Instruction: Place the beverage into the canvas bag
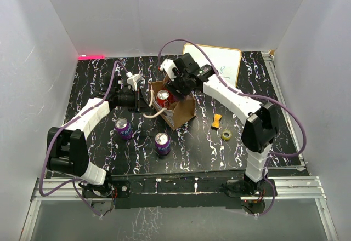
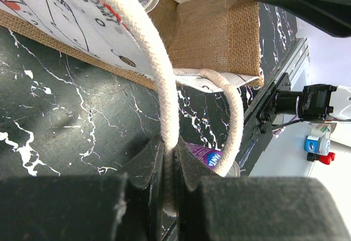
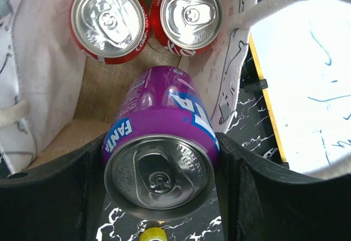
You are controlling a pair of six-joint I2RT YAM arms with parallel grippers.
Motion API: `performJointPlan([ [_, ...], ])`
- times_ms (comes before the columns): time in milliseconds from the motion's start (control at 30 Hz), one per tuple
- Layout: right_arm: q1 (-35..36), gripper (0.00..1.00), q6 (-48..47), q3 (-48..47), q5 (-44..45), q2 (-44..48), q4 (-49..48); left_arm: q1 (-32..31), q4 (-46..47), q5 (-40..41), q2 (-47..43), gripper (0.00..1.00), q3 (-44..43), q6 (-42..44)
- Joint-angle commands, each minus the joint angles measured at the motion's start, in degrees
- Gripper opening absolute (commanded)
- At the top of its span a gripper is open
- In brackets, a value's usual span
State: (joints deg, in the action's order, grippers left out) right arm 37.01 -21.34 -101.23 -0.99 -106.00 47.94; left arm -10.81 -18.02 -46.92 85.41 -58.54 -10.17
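A purple Fanta can (image 3: 162, 159) is held upright at the open mouth of the canvas bag (image 1: 184, 115). The bag, tan with cream rope handles (image 2: 164, 87), is stood upright; two red cans (image 3: 109, 22) are seen inside it.

Overhead: bright, even top light, light grey walls (image 1: 164, 11) not blown out, shadows soft and short; red glow (image 1: 90, 56) upper left. Left wrist: left fingers (image 2: 66, 208) along the bottom blurred, rope handle (image 2: 162, 87) sharp, right edge overexposed. Right wrist: whiteboard (image 3: 307, 87) at right washed out, glare on red can tops (image 3: 107, 19), purple can (image 3: 159, 142) crisp, right fingers (image 3: 44, 197) dark at the bottom corners.
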Motion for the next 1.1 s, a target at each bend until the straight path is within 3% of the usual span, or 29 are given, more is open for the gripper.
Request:
performJointPlan([
  [0,-0.2,0.15,1.4,-6.32,2.31,-1.58,-2.26,0.17,-0.61,-0.37,-2.79,0.0,-1.32,0.86],
  [367,0.97,0.17,1.24,-6.97,6.51,-4.86,-3.11,0.22,-0.44,-0.34,-2.88,0.0,-1.09,0.77],
  [1067,1.4,0.29,2.62,-8.06,5.52,-9.71,-3.86,0.2,-0.28,-0.28,-2.96,0.0,-0.86,0.85],
])
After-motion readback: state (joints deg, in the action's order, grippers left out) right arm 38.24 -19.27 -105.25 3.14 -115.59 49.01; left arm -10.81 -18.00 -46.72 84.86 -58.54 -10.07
